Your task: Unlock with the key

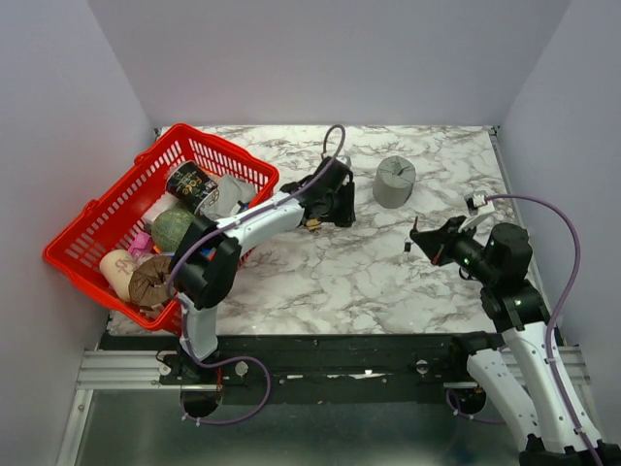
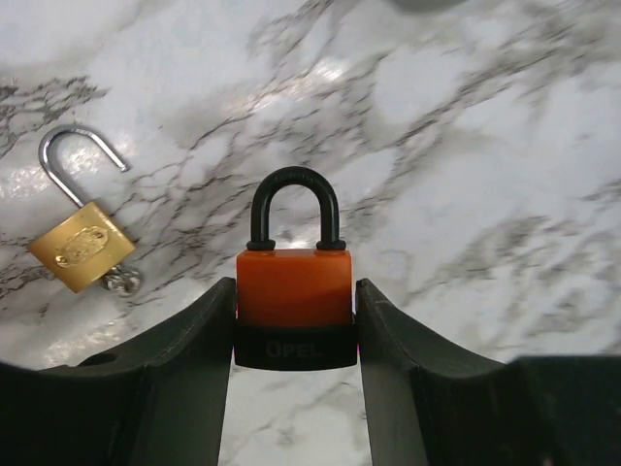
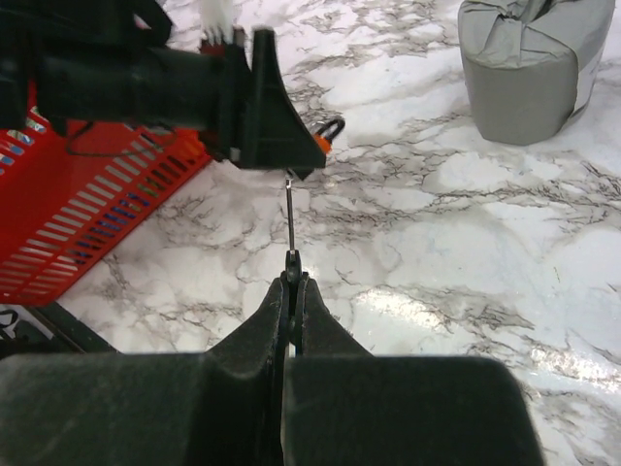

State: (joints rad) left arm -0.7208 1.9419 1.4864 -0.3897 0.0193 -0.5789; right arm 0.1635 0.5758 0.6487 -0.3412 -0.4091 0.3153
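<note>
**Two weak spots: a key pinched by its head, and a keyhole out of sight**

The right gripper (image 3: 291, 286) has its fingers pressed together on the black head of the key (image 3: 290, 218). The thin blade sticks straight out toward the left arm. The top view shows the key off the table, with a clear gap to the lock. The left gripper (image 2: 296, 291) clamps the orange padlock (image 2: 294, 282) by its sides, with the black shackle pointing away from the wrist.

The first risk is the key swivelling. Only the small head is gripped, so a tip that lands off the slot would likely turn the blade in the pads or bend it.

The second risk is the approach. No view shows the keyhole. If it sits in the black base, that end lies deep between the left fingers, and the blade could strike a finger instead.

A third risk is the padlock. It is held only by side pressure, so a push or a twist from the key may slide or rotate it.

The brass padlock (image 2: 80, 245) lies open on the marble just beside the left gripper. The grey cylinder (image 1: 395, 182) and the red basket (image 3: 97, 209) look clear of the key's likely line to the lock.
</note>
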